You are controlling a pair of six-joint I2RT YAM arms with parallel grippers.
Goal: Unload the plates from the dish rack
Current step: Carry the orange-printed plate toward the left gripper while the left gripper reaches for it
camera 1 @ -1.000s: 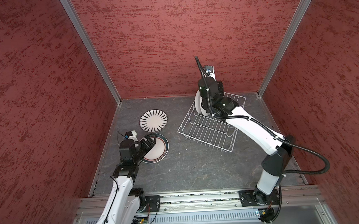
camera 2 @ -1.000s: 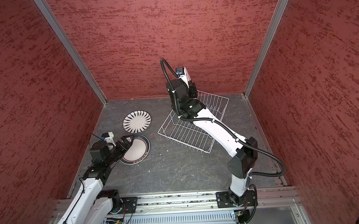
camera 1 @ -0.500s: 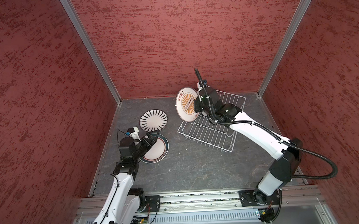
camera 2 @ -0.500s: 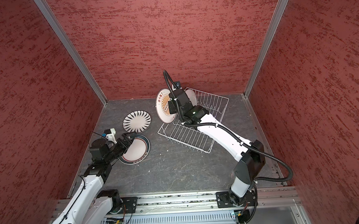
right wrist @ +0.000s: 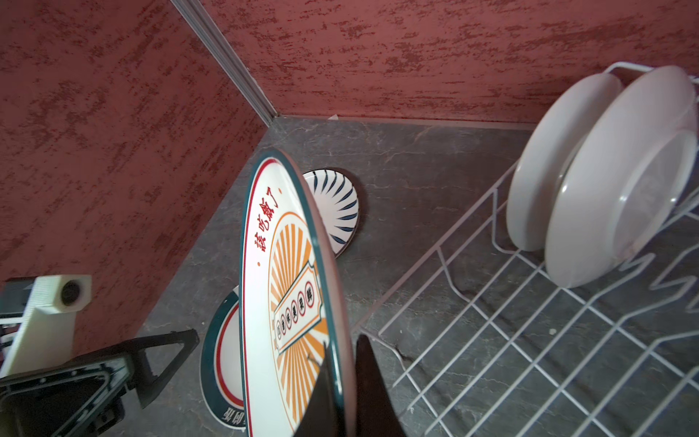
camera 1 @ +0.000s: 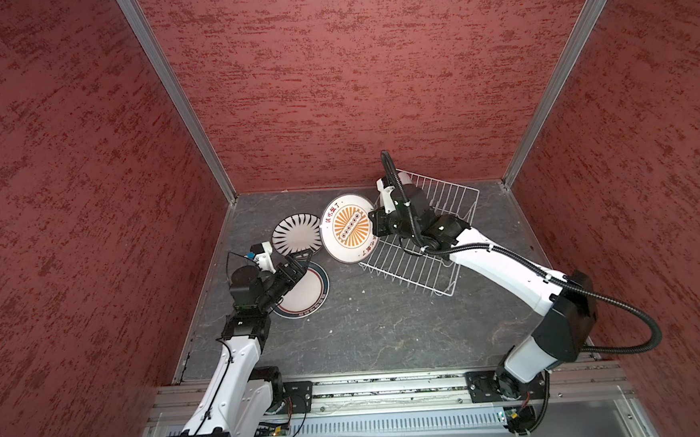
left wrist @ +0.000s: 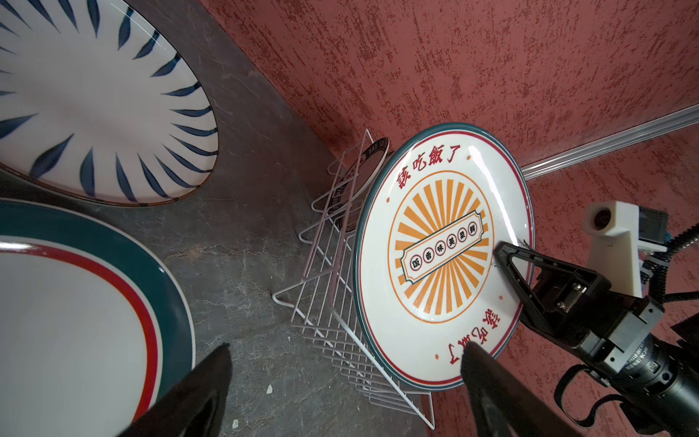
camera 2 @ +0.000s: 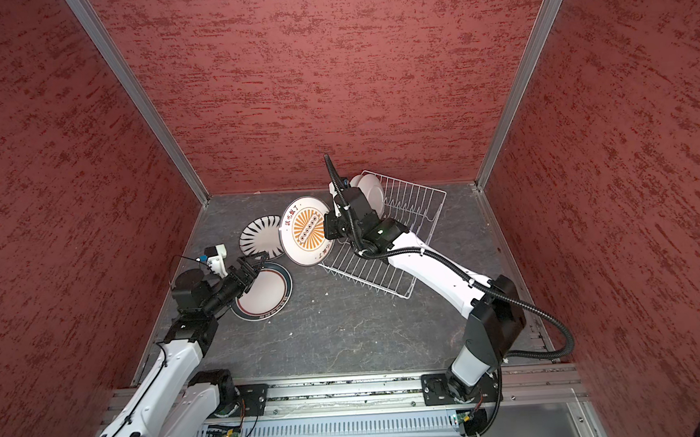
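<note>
"Two plates lie flat on your table [camera 1: 388, 321]: the striped plate [camera 1: 297, 233] and the green-rimmed plate [camera 1: 309, 288]. Your left gripper [camera 1: 297, 261] hangs over the second one, spread wide and empty."

"And in the last second you've swung the sunburst plate [camera 1: 348, 227] out of the dish rack [camera 1: 443, 205]. Your right gripper [camera 1: 375, 223] is pinched shut on its rim, and the plate is tilted in the air beside the striped one. Two white-backed plates [right wrist: 590, 170] stand in the rack, so I'd judge you're past halfway."

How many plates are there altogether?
5: the striped plate and the green-rimmed plate lie on the table, the sunburst plate is in the right gripper, two white-backed plates stand in the dish rack.
</note>
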